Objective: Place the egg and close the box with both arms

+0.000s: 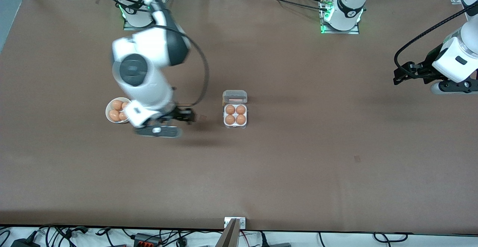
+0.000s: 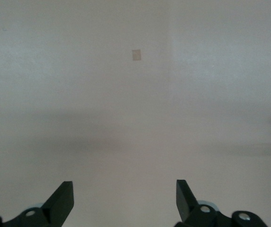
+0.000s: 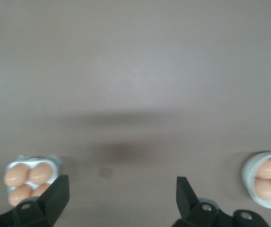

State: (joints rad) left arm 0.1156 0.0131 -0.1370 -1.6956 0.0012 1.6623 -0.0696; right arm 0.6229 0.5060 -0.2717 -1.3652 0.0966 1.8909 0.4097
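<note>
The clear four-cell box [image 1: 235, 126] sits mid-table with its hinged lid [image 1: 234, 97] open and lying back toward the robots' bases. An egg [image 1: 230, 109] fills each of its cells. My right gripper [image 1: 189, 117] is open and empty, hovering over bare table between a white bowl [image 1: 108, 109] and the box. The right wrist view shows its open gripper [image 3: 121, 198], the box [image 3: 55, 162] and the bowl [image 3: 247, 175]. My left gripper [image 1: 400, 76] waits open and empty over the left arm's end of the table; its wrist view [image 2: 124, 198] shows only bare table.
The white bowl holds several more brown eggs [image 1: 117, 105]. A small tape mark [image 1: 357, 159] lies on the brown table, nearer the front camera than the left gripper, and shows in the left wrist view [image 2: 136, 55]. Another mark [image 3: 106, 172] lies under the right gripper.
</note>
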